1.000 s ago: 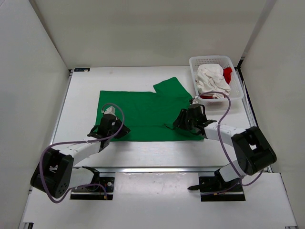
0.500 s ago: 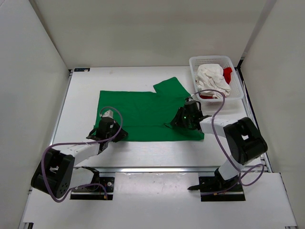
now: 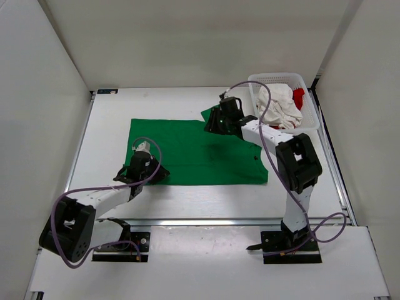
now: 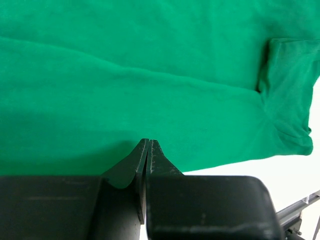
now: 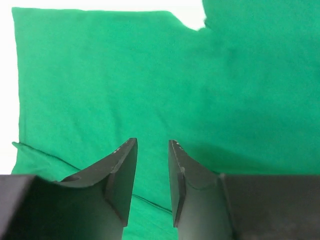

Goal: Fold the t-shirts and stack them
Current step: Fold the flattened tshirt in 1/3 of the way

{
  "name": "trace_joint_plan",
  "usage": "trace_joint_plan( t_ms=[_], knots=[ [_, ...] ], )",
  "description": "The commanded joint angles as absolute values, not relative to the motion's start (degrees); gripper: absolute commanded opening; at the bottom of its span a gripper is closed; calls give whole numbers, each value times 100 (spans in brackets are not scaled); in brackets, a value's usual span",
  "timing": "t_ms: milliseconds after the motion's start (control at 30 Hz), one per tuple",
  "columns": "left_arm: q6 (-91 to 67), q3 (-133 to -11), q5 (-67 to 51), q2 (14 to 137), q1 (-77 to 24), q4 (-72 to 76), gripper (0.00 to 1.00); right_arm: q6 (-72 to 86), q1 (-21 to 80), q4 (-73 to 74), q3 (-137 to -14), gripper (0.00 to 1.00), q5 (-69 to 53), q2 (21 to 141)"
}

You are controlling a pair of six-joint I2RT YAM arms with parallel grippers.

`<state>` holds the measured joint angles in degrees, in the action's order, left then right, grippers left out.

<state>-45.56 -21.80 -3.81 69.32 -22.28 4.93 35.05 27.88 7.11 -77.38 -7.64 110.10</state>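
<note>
while the left pincer point(image 4: 148, 143) has stayed put, jaws together at the near left edge of the green t-shirt point(image 3: 187, 150), the right pincer point(image 5: 151, 142) has left the near right hem and swung to the far side; it now hangs over the sleeve area beside the white mesh basket point(image 3: 253, 84), jaws apart with nothing between them; whether the left one actually nips cloth cannot be told; the shirt lies flat on the tabletop point(image 3: 112, 125), its outline much as it was, with its near side already folded inward over the body; the white t-shirt point(image 3: 278, 103) and red t-shirt point(image 3: 299, 97) sit bunched in the basket; the right arm is probably lining up to take the far sleeve for the next fold.
</note>
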Motion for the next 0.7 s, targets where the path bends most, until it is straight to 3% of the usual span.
trace_joint_plan(
  t_ms=[0, 133, 300, 400, 500, 667],
  knots=[
    [-4597, -2399, -238, 6680, -2337, 448, 9, 2910, 2979, 1696, -8253, 31, -554, 11250],
    [-4580, -2347, -203, 6767, -2426, 466, 9, 2970, 3023, 1012, -7158, 29, -308, 10548],
    [-4473, -2759, -9, 7100, -2724, 282, 10, 2997, 3295, 353, -5751, 9, -9, 9328],
    [-4308, -3319, 236, 7531, -3258, 72, 10, 3102, 3419, 167, -5072, 3, 0, 9097],
    [-4236, -3648, 572, 7988, -3472, -168, 9, 3103, 3454, 193, -4720, 0, -52, 9140],
    [-4306, -2981, 291, 8173, -2980, -62, 8, 3146, 3577, 149, -4238, 0, -26, 9036]
  ],
)
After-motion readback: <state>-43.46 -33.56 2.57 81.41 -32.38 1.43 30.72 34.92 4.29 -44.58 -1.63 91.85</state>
